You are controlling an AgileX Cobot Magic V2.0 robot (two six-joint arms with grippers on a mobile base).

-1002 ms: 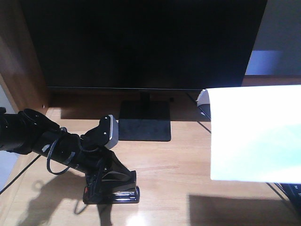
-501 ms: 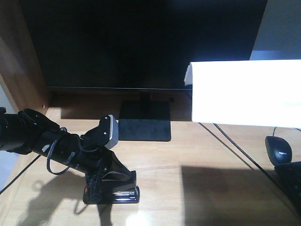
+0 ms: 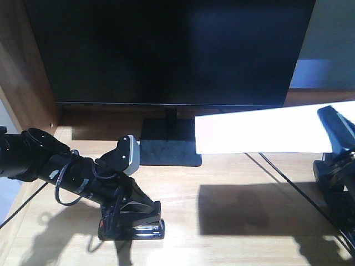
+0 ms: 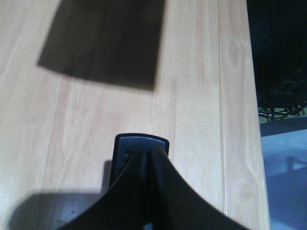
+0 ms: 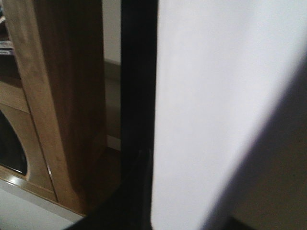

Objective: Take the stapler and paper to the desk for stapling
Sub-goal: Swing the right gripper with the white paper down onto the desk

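The desk is light grained wood, smooth with a slight sheen. The paper is matt white. The stapler is glossy black plastic with a grey metal-looking tip. The monitor stand is matt black.

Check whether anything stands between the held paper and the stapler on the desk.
Nothing visible does. Bare desk separates the paper, in the right gripper, from the stapler in the left gripper; the monitor stand sits farther back.

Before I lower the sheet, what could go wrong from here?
1. The paper hangs above the desk, held at one end by the right fingers. Its free end is near the monitor stand and could catch it.
2. A cable crosses the desk below the sheet, so it may not lie flat.
3. The stapler, under the left fingers, sits well aside.
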